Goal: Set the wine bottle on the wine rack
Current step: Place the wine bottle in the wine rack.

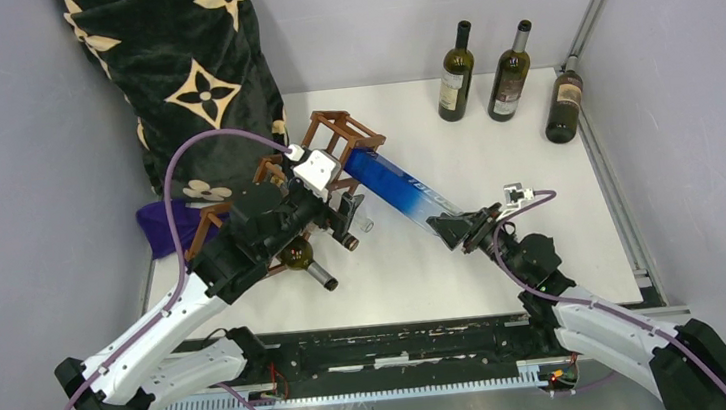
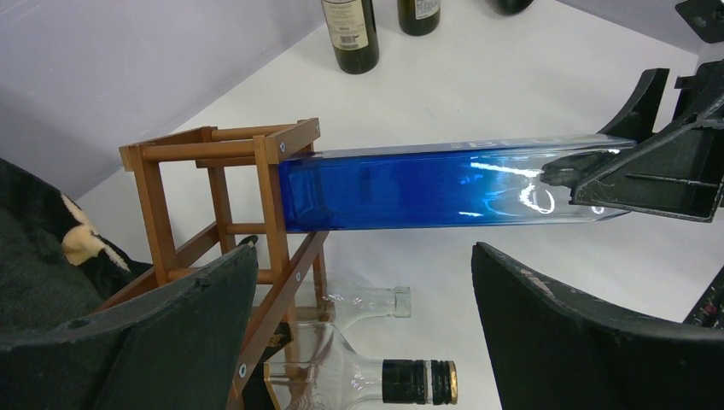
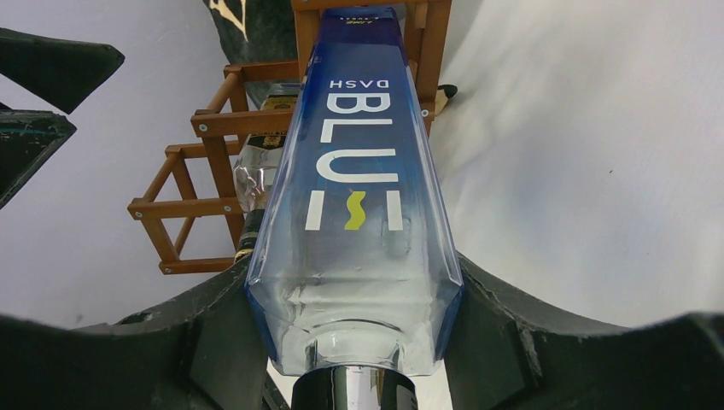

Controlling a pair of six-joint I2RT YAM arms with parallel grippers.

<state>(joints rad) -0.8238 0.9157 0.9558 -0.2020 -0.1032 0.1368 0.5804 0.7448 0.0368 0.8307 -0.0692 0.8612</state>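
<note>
The wine bottle (image 1: pixel 397 187) is a tall, square blue-and-clear bottle marked "BLU" (image 3: pixel 359 171). It lies slanted, with its base inside the top cell of the reddish-brown wine rack (image 1: pixel 336 127). My right gripper (image 1: pixel 457 228) is shut on the bottle's clear shoulder, one finger on each side (image 3: pixel 354 290). In the left wrist view the bottle (image 2: pixel 410 188) sticks out of the rack's upper frame (image 2: pixel 222 145), with the right gripper (image 2: pixel 649 171) at its far end. My left gripper (image 1: pixel 349 224) hangs open beside the rack, with nothing between its fingers (image 2: pixel 365 256).
Two clear bottles lie in the rack's lower cells, one with a black cap (image 2: pixel 418 382) and one with an open neck (image 2: pixel 376 303). Three dark wine bottles (image 1: pixel 455 71) (image 1: pixel 510 70) (image 1: pixel 563 100) are at the back right. A black patterned cushion (image 1: pixel 185 71) and purple cloth (image 1: pixel 165 229) lie left of the rack.
</note>
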